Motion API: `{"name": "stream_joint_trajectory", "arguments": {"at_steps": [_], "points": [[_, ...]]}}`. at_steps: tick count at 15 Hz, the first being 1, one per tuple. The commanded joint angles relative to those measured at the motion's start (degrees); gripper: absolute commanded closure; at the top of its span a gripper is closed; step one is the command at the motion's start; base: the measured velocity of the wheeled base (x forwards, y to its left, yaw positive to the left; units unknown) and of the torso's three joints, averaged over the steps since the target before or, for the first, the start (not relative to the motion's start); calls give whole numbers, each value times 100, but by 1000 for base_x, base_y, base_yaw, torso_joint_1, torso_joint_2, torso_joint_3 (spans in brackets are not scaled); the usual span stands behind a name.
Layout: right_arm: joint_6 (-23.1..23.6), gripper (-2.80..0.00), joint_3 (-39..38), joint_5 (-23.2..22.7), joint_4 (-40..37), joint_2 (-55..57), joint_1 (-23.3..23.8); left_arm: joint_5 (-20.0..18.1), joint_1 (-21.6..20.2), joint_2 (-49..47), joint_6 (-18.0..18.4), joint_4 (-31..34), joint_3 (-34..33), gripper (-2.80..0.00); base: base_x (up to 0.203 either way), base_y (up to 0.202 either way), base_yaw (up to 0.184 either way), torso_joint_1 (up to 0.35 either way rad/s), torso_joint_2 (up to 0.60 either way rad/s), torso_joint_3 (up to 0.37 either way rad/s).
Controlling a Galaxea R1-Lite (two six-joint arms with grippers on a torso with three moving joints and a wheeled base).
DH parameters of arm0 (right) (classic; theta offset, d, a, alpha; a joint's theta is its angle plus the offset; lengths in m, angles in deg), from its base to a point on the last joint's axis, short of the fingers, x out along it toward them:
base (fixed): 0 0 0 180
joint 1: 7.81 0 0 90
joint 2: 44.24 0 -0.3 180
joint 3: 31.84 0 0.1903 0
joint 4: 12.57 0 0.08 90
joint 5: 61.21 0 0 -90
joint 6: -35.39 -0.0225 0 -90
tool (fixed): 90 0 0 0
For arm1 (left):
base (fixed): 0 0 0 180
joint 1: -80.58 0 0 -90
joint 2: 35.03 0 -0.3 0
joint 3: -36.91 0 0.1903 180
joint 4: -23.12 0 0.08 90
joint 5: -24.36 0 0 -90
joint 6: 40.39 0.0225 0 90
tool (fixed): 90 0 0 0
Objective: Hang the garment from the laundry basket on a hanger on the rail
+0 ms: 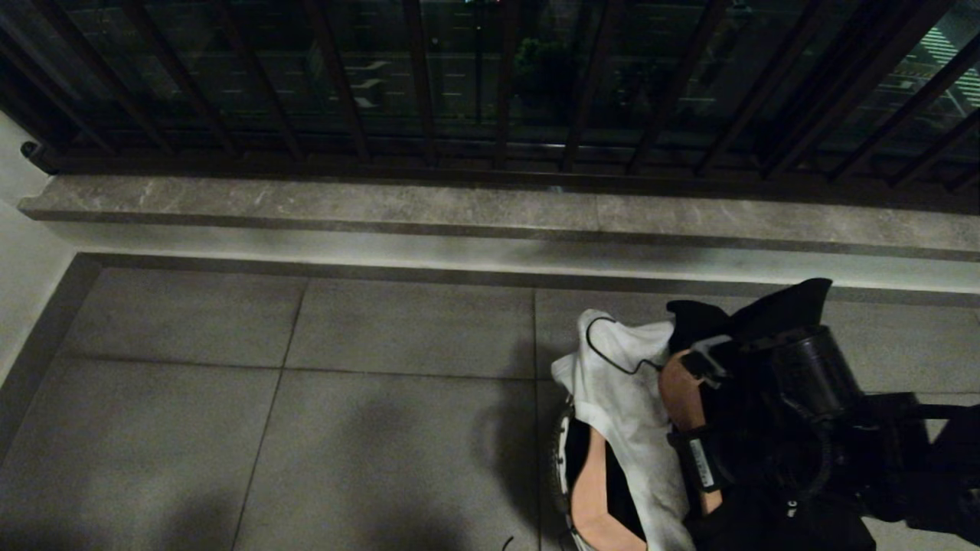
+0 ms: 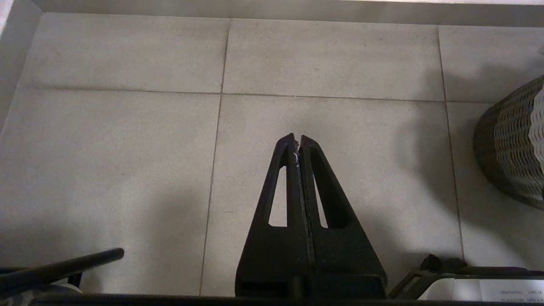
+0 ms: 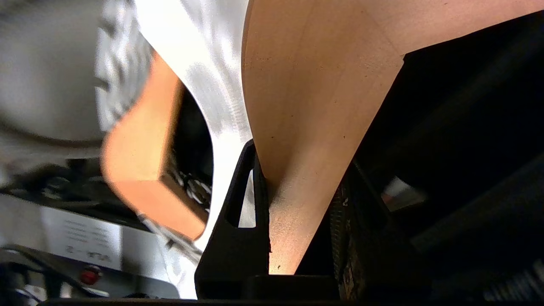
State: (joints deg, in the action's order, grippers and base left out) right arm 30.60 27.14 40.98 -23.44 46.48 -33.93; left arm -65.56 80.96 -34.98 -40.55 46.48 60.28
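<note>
The laundry basket (image 1: 563,451) stands on the floor tiles at the lower right; its woven wall (image 2: 510,144) also shows in the left wrist view. A white garment (image 1: 624,398) drapes out of it over a tan wooden hanger (image 1: 596,490) with a thin black wire hook (image 1: 605,344). My right gripper (image 1: 689,405) reaches in from the right. Its jaws (image 3: 301,170) are shut on a wooden arm of the hanger (image 3: 306,106), with the white garment (image 3: 212,76) beside them. My left gripper (image 2: 297,138) hangs shut and empty over bare tiles. The rail is out of view.
A stone ledge (image 1: 490,210) runs across the back with dark balcony bars (image 1: 429,84) above it. A white wall (image 1: 23,252) closes the left side. Grey floor tiles (image 1: 306,398) stretch left of the basket. Black cloth (image 1: 781,310) lies under the right arm.
</note>
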Motion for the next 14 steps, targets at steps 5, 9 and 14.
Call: {"name": "stream_joint_trajectory", "arguments": {"at_steps": [5, 9, 14], "points": [[224, 0, 178, -241, -382, -2407, 2, 1, 6, -5, 6, 0, 0, 0, 0, 0, 0, 0, 0, 0], [283, 0, 808, -316, -1024, -3266, -6, 1, -3, -5, 7, 0, 0, 0, 0, 0, 0, 0, 0, 0], [290, 0, 1751, -397, -1656, -3898, -7, 1, -3, -5, 7, 0, 0, 0, 0, 0, 0, 0, 0, 0]]}}
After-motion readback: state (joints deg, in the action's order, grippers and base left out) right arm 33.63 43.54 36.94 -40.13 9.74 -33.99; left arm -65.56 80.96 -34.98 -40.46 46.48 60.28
